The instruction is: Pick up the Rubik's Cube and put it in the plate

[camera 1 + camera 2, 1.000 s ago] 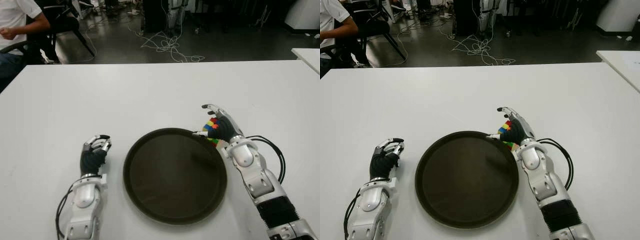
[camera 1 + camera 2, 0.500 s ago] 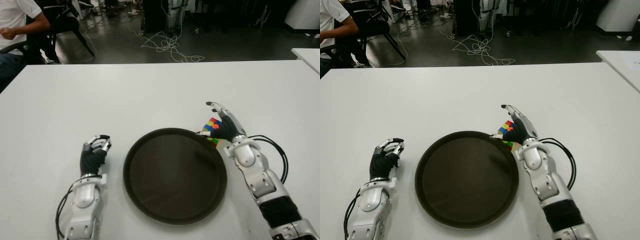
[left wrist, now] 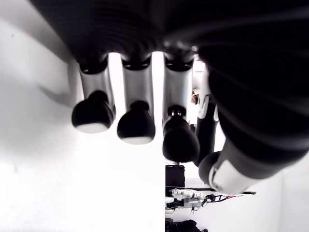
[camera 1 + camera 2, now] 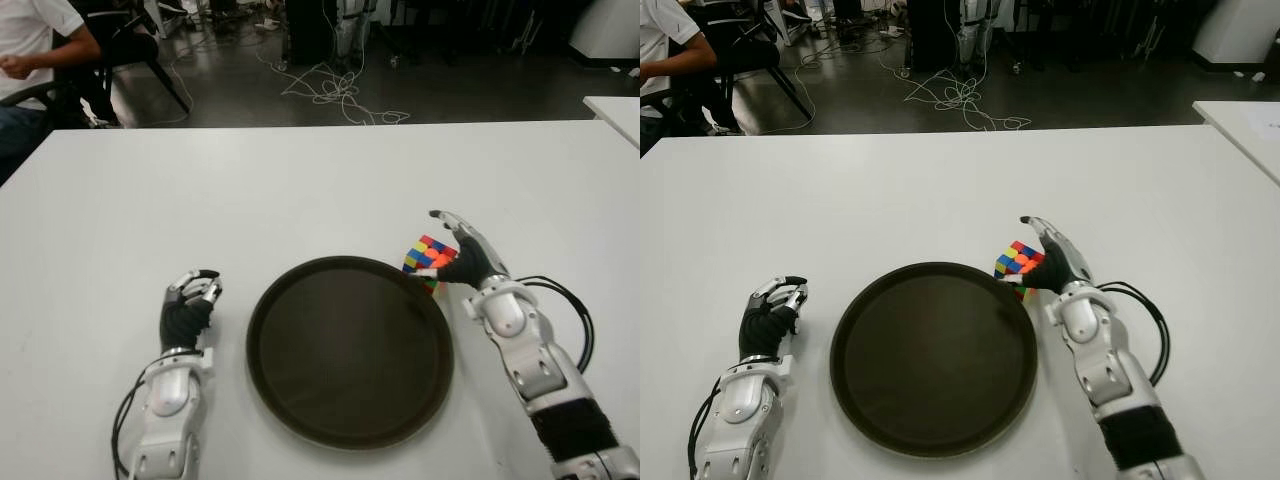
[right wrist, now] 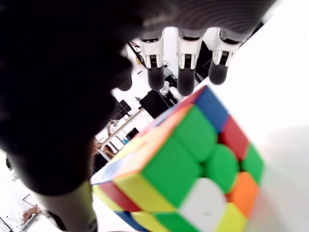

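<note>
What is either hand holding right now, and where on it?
Nothing is held. The right hand is open beside the Rubik's Cube, which sits at the plate rim; the left hand is curled, empty.

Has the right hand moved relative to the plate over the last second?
Yes. The right hand has shifted to the robot's right, away from the plate rim, exposing more of the Rubik's Cube beside the rim.
</note>
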Robot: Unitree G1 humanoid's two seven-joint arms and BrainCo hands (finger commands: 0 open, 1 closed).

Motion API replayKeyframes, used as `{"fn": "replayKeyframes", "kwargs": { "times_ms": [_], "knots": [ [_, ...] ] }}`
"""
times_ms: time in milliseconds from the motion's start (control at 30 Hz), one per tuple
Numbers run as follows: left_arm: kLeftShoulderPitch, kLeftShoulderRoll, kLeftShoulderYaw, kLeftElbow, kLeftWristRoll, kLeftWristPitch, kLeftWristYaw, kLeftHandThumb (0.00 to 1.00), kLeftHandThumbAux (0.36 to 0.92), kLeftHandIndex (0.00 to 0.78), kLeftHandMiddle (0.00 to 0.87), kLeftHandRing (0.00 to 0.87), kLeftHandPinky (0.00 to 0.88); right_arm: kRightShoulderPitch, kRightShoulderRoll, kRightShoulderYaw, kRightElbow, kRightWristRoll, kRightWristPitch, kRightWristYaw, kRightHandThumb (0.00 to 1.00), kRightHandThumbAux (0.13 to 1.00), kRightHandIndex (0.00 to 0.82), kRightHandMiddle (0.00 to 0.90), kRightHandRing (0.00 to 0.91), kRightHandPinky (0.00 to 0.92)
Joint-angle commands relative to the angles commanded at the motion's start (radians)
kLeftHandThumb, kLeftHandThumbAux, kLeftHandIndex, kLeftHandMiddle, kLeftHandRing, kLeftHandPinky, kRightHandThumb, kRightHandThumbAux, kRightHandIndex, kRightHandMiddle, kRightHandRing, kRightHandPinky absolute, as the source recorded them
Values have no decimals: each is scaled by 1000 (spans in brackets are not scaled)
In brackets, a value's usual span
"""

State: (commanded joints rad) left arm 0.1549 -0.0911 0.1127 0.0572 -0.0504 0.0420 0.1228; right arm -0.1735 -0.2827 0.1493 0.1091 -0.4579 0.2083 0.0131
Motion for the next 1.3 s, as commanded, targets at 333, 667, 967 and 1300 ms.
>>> {"fn": "replayKeyframes", "kwargs": {
  "times_ms": [333,667,967,1300],
  "knots": [
    [-3,0,-1,15,-6,-27,2,712,705,443,819,837,840,30,-11,-43,-14,32,-27,-6,0,871,124,124,127,131],
    [0,4,-5,14,-7,-33,-5,712,705,443,822,839,841,44,-5,-63,-30,65,-28,3,0,880,126,126,131,126],
    [-2,5,-4,20,-4,-38,-2,713,704,443,825,839,838,44,-14,-52,-25,37,-42,-14,0,887,113,113,113,91],
    [-2,14,-12,12,3,-25,-7,712,705,444,816,830,828,41,-14,-51,-17,31,-64,-22,0,890,118,111,110,96]
  ]
}}
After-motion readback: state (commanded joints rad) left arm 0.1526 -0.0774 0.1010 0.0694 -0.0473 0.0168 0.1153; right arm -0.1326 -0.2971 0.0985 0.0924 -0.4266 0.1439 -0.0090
